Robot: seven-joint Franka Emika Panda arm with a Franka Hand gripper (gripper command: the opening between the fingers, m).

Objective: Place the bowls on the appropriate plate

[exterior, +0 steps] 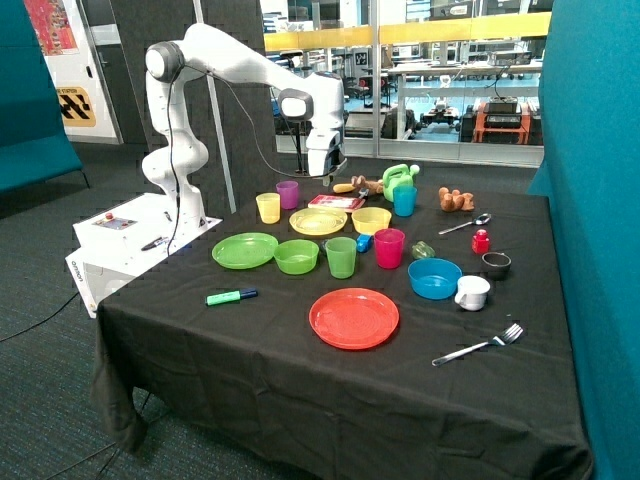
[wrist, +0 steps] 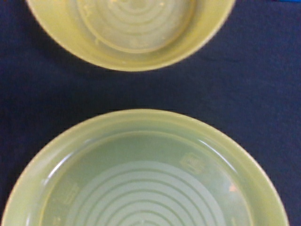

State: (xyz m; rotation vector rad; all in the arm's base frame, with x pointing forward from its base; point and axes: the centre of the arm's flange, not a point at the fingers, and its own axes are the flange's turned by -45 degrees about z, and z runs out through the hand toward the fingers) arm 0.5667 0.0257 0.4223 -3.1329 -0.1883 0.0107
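The yellow bowl (exterior: 371, 219) sits on the black cloth next to the yellow plate (exterior: 318, 221), apart from it. The lime green bowl (exterior: 296, 256) sits on the cloth beside the green plate (exterior: 245, 250). Both plates are bare. My gripper (exterior: 327, 179) hangs in the air above the far side of the yellow plate and holds nothing that I can see. The wrist view looks straight down on the yellow bowl (wrist: 136, 33) and the yellow plate (wrist: 146, 174), with a strip of cloth between them. The gripper itself is not in the wrist view.
A red plate (exterior: 354, 317) and a blue bowl (exterior: 434, 277) lie nearer the front. Yellow (exterior: 268, 207), purple (exterior: 288, 194), green (exterior: 341, 257), pink (exterior: 389, 247) and blue (exterior: 404, 200) cups stand around the bowls. A green marker (exterior: 231, 296), a fork (exterior: 480, 346) and a spoon (exterior: 465, 226) lie on the cloth.
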